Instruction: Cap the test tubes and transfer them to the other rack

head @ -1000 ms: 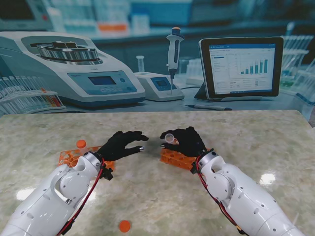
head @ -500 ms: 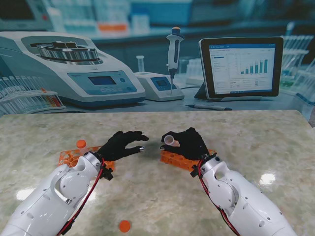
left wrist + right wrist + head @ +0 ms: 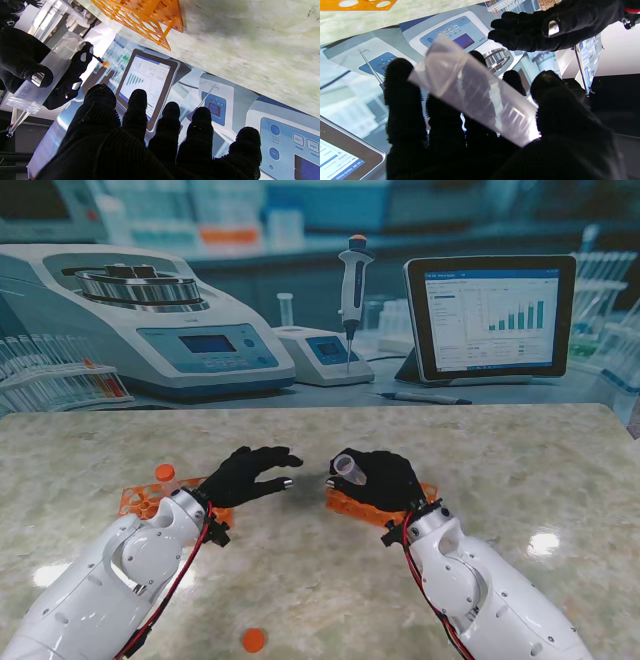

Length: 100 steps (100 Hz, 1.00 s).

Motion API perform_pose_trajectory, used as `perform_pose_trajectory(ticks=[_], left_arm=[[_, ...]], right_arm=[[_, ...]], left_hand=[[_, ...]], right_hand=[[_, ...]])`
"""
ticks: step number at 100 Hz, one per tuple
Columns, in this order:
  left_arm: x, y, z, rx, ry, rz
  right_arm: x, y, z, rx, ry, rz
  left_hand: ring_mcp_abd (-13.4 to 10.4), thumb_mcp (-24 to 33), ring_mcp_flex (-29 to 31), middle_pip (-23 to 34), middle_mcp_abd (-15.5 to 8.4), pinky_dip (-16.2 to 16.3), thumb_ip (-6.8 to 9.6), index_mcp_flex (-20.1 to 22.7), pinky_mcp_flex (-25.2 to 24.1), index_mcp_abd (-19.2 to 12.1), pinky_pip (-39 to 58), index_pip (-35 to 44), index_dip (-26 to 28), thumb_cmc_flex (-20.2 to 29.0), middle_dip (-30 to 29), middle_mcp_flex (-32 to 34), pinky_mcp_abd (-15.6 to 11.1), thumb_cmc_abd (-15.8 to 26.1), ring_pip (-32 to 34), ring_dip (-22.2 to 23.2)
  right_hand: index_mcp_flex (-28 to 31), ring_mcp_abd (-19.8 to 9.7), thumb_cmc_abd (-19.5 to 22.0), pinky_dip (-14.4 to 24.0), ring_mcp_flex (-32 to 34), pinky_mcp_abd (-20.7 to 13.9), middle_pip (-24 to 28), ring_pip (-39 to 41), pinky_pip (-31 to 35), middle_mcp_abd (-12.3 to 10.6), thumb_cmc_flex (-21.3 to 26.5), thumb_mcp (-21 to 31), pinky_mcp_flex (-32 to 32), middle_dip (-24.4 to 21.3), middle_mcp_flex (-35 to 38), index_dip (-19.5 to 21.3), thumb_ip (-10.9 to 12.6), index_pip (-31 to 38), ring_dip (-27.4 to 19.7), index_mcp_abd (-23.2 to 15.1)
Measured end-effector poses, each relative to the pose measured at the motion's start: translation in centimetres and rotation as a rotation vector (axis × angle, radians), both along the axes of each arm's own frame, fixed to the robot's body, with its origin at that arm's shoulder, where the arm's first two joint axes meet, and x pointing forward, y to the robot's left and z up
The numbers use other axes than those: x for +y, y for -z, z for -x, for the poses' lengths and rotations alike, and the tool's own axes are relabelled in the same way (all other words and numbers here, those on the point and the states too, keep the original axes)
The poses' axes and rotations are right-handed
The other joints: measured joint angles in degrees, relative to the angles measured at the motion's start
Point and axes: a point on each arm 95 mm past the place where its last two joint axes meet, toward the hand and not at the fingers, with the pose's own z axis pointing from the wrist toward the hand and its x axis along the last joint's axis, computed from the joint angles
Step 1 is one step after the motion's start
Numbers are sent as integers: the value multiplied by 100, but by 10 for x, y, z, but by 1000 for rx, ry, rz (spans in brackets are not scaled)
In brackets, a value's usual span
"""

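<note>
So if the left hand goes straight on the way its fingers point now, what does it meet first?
Probably the clear test tube held in the right hand. The left hand is open and points across at it, with only bare table between them. Depth is hard to judge.

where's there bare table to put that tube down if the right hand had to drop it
Bare marble lies right of the right rack, and nearer to me between the two forearms, bordered by the loose orange cap. It is crowded between the left hand and the right hand holding the tube.
</note>
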Motion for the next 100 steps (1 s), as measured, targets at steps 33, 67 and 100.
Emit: perform_pose_trajectory(ticks=[33, 67, 100], left_arm=[[0, 0, 0, 1, 1, 0], [0, 0, 0, 5, 5, -1], [0, 1, 0, 8, 10, -1]], right_arm=[[2, 0, 5, 5, 6, -27], [-1, 0, 8, 26, -2, -14], [-5, -2, 11, 54, -18, 5]], left_hand=[[0, 0, 63, 0, 0, 0, 0, 6, 0, 0, 0, 0, 0, 0, 0, 1, 0, 3, 9, 0], [0, 0, 63, 0, 0, 0, 0, 7, 0, 0, 0, 0, 0, 0, 0, 2, -2, 30, 57, 0], [0, 0, 64, 0, 0, 0, 0, 7, 0, 0, 0, 0, 0, 0, 0, 2, -3, 57, 63, 28]], right_hand=[[96, -404, -51, 600, 427, -46, 1232, 2695, 1360, -278, 51, 259, 1042, 1365, 115, 79, -10, 13, 1226, -54], [96, -1288, -46, 1902, 531, -1275, 1789, 4955, 2822, -575, 181, 338, 1500, 2063, 115, 93, -11, 11, 1929, -47], [105, -1410, -45, 2469, 528, -1504, 1812, 5231, 2963, -658, 247, 339, 1593, 2058, 172, 191, -11, 205, 2219, 389]])
